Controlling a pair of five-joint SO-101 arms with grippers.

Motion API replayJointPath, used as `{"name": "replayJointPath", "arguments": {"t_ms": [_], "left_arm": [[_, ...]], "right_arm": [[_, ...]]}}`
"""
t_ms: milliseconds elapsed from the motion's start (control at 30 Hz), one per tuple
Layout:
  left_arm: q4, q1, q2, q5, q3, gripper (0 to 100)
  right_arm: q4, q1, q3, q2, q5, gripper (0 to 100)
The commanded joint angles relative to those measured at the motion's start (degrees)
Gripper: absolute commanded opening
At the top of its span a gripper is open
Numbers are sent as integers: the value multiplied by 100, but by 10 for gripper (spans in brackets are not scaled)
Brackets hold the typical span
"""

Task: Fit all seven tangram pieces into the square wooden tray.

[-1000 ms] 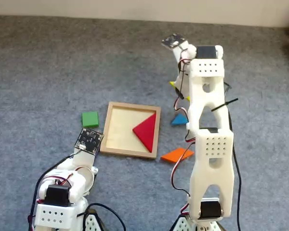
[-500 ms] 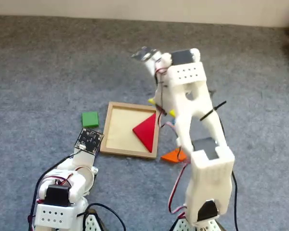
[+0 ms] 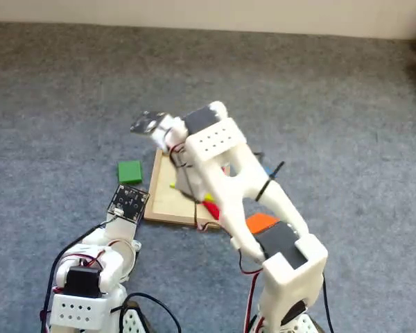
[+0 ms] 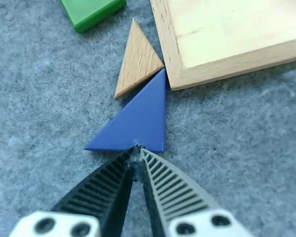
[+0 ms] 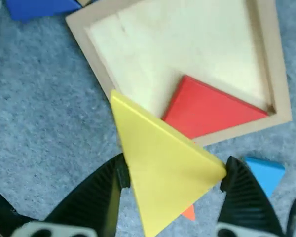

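Right gripper [image 5: 175, 173] spread wide, clamping yellow triangle [image 5: 163, 163] across its width, above tray [image 5: 274, 79] rim; sharp corner points over tray floor. Red triangle [image 5: 212, 111] lies in tray corner. Left gripper [image 4: 137, 153] fingers pressed together, empty, tips at blue triangle [image 4: 138, 121].

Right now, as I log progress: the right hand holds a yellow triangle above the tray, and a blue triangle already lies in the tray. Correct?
Not quite. The piece lying in the tray is the red triangle, not a blue one, as the right wrist view shows. The rest stands: the right hand holds the yellow triangle above the tray.
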Motion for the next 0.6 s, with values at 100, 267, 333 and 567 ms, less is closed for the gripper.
{"name": "replayJointPath", "arguments": {"t_ms": [100,267,333,567], "left_arm": [[35,-4,-215,-18,110,7],[35,-4,-215,-18,110,7],[35,-4,-215,-18,110,7],[35,-4,-215,-18,110,7]], "right_arm": [[-901,-479,497,-374,-97,214],[-1464,-708,919,-374,-440,214],[-1675,-760,1077,-374,-457,215],[-2158,-743,1455,-347,-457,234]]}}
